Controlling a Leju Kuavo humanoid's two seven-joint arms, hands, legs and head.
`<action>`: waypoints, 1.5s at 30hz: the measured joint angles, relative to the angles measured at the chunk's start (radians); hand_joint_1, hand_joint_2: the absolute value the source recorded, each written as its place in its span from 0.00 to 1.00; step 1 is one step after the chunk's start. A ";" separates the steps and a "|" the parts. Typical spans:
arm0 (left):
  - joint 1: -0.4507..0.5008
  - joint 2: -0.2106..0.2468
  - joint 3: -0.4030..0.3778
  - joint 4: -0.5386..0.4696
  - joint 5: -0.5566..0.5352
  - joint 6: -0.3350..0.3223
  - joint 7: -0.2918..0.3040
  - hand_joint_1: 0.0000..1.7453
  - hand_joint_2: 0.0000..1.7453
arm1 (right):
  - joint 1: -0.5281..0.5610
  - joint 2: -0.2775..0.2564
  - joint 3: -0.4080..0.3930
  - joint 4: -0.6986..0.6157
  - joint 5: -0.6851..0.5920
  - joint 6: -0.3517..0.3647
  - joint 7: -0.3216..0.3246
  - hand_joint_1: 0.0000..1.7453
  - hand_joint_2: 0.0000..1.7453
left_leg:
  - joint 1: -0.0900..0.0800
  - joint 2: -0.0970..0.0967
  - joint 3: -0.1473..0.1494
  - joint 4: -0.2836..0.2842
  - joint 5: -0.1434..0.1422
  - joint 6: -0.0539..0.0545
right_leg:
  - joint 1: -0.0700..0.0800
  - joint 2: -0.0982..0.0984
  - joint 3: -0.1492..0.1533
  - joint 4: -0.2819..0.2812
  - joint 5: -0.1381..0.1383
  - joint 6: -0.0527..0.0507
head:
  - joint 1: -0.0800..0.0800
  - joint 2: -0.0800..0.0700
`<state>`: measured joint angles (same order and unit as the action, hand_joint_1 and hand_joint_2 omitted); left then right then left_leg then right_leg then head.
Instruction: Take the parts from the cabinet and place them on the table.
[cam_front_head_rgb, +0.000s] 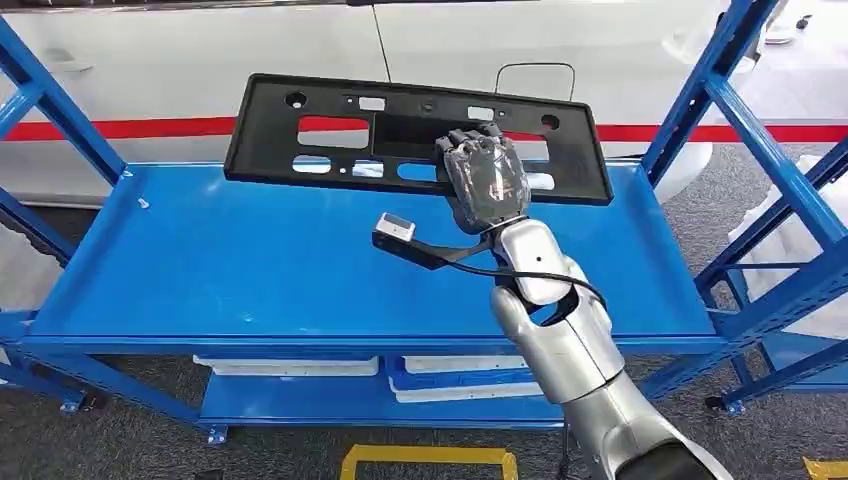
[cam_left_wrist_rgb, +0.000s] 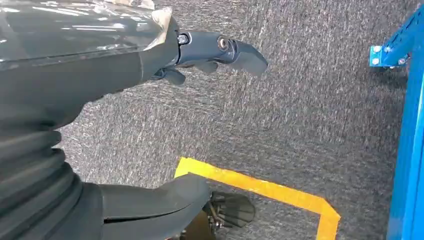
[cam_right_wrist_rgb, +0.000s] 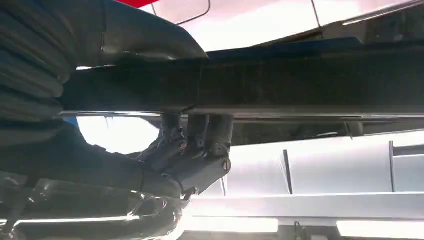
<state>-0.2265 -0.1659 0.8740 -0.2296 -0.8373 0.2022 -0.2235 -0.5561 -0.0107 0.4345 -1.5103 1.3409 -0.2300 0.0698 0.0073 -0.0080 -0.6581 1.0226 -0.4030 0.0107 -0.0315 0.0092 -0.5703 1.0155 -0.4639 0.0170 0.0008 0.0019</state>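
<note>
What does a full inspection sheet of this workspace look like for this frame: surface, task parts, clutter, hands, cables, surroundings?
Surface: blue shelf of a blue metal rack, top level largely bare.
Job's things: one long black plastic panel with cut-outs, at the shelf's rear edge, lifted at the back.
Clutter: white trays on the lower shelf.
Hands: right hand grips the panel's near edge; left hand hangs over the floor, fingers apart, holding nothing.
Cables: black cable along the right wrist by the camera mount.
Surroundings: white car body with a red stripe behind the rack; grey carpet with yellow tape.
</note>
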 joint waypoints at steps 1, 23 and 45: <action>0.000 0.000 0.000 0.000 0.000 0.000 0.000 0.00 1.00 | 0.000 0.000 0.000 0.000 0.000 0.000 0.000 1.00 1.00 | 0.000 0.002 -0.016 0.045 -0.052 -0.006 | 0.000 -0.001 -0.008 0.000 0.007 -0.011 | -0.002 0.000; -0.015 -0.005 -0.010 0.001 -0.014 0.013 0.011 0.00 1.00 | 0.015 -0.020 -0.010 -0.032 0.010 0.011 -0.020 1.00 1.00 | -0.009 0.013 0.031 -0.035 0.009 0.037 | 0.017 -0.010 -0.056 0.176 -0.048 0.043 | 0.008 0.000; 0.023 0.023 0.047 0.002 0.051 0.065 -0.019 0.00 1.00 | -0.160 -0.041 -0.047 -0.024 -0.299 -0.024 -0.119 1.00 1.00 | -0.011 0.007 0.147 -0.044 -0.086 0.033 | 0.022 -0.014 -0.087 -0.017 0.108 0.018 | 0.008 0.000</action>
<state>-0.2037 -0.1431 0.9213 -0.2274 -0.7866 0.2670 -0.2430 -0.7165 -0.0515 0.3879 -1.5339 1.0422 -0.2544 -0.0492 -0.0032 -0.0014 -0.5114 0.9788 -0.4890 0.0435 -0.0095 -0.0046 -0.6574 0.9990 -0.3560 0.0354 0.0084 0.0019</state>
